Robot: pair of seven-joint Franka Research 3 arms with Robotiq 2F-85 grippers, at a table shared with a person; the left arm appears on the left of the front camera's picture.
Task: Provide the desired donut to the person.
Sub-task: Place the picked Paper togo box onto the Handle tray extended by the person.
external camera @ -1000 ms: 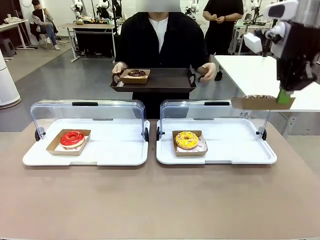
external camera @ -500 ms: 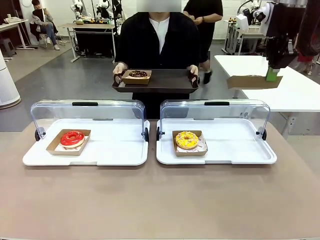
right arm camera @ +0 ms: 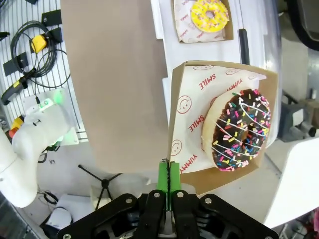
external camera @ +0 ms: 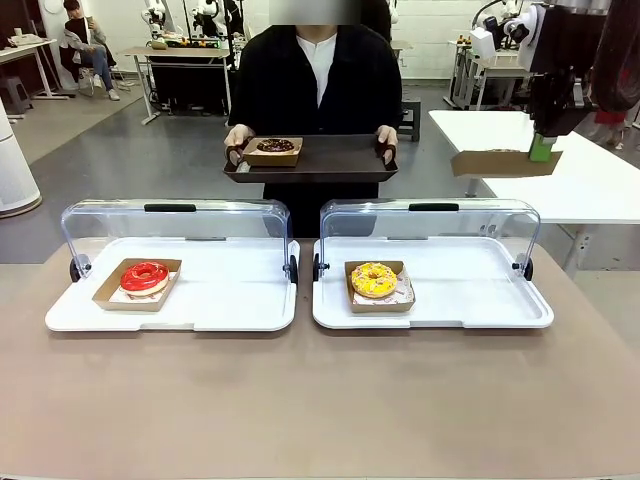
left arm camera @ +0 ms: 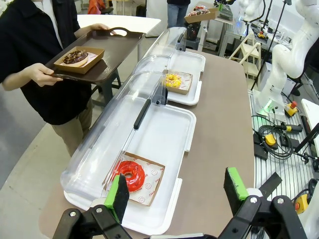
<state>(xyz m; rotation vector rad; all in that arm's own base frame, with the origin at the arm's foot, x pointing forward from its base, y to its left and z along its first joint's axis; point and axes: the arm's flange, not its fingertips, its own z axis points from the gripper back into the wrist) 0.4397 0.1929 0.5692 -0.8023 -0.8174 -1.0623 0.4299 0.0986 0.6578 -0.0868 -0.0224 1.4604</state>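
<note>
We are keeping our right gripper (external camera: pixel 541 150) clamped on the edge of a cardboard tray (right arm camera: pixel 224 66) that is carrying the sprinkled chocolate donut (right arm camera: pixel 241 130), high at the table's right side, above and beyond the white tray (external camera: pixel 470 290) with the yellow donut (external camera: pixel 374 279). Our left gripper (left arm camera: pixel 177 191) is hanging with its fingers spread wide near the red donut (left arm camera: pixel 130 175). The person (external camera: pixel 320 80) is holding out a dark serving tray (external camera: pixel 335 158) bearing another boxed chocolate donut (external camera: pixel 275 146)

Front view faces the person (external camera: pixel 320 85) across the table (external camera: pixel 320 400) — all views share the yellow donut (external camera: pixel 374 279).
</note>
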